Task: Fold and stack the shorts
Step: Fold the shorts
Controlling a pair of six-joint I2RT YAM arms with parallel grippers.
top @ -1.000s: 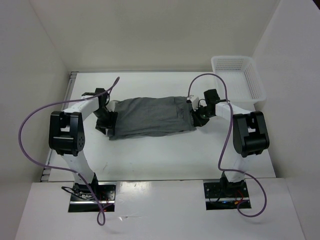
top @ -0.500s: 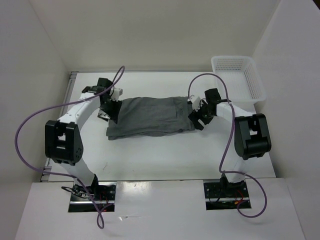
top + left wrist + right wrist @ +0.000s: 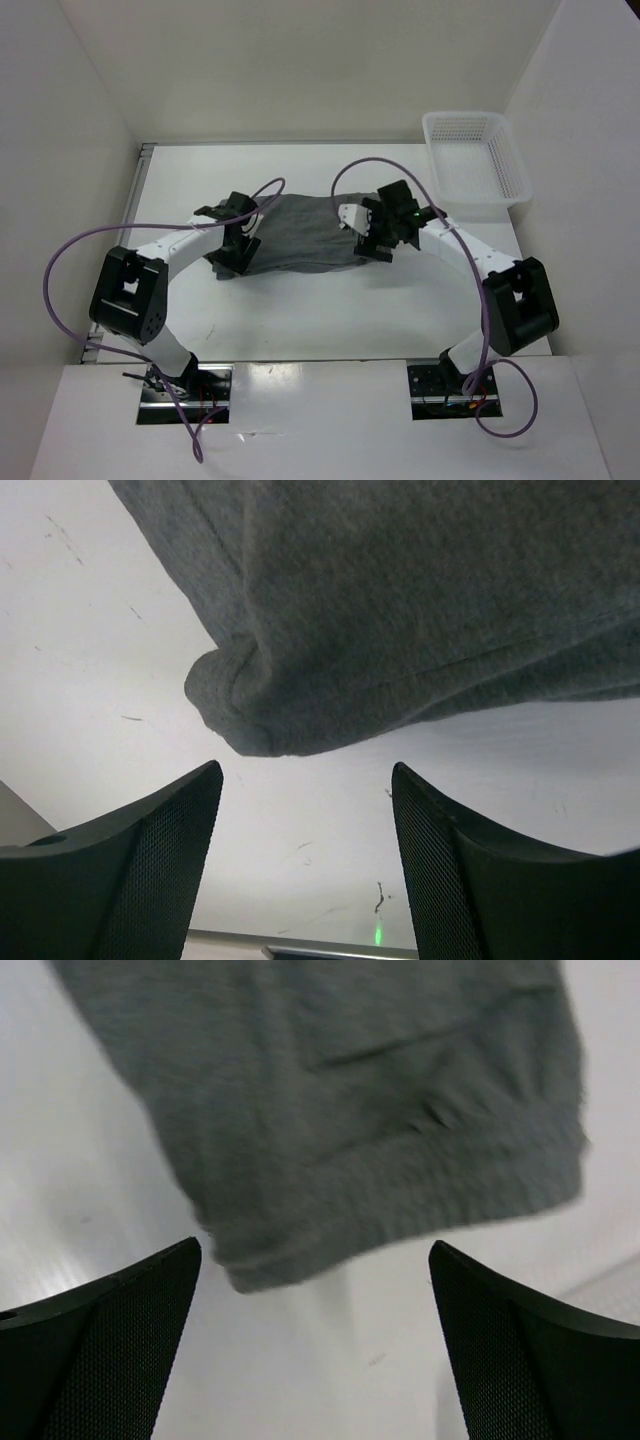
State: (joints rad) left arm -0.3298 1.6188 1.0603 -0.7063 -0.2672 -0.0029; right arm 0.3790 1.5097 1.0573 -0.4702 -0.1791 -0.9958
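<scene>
Between folds, the left gripper [image 3: 240, 252] and right gripper [image 3: 368, 238] gape empty at 9 and 3 o'clock of the soft mid-grey fabric shorts [image 3: 300, 235], so a regrasp looks next.

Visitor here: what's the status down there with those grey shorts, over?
Left tool open, empty, at shorts' left end. Right tool open, empty, at right end. Shorts folded flat on table. White basket far right, clear of them.

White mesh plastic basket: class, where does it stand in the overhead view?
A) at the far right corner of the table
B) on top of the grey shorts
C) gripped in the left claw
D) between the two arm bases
A: the white mesh plastic basket stands at the far right corner of the white table, apart from the grey soft fabric shorts.
</scene>
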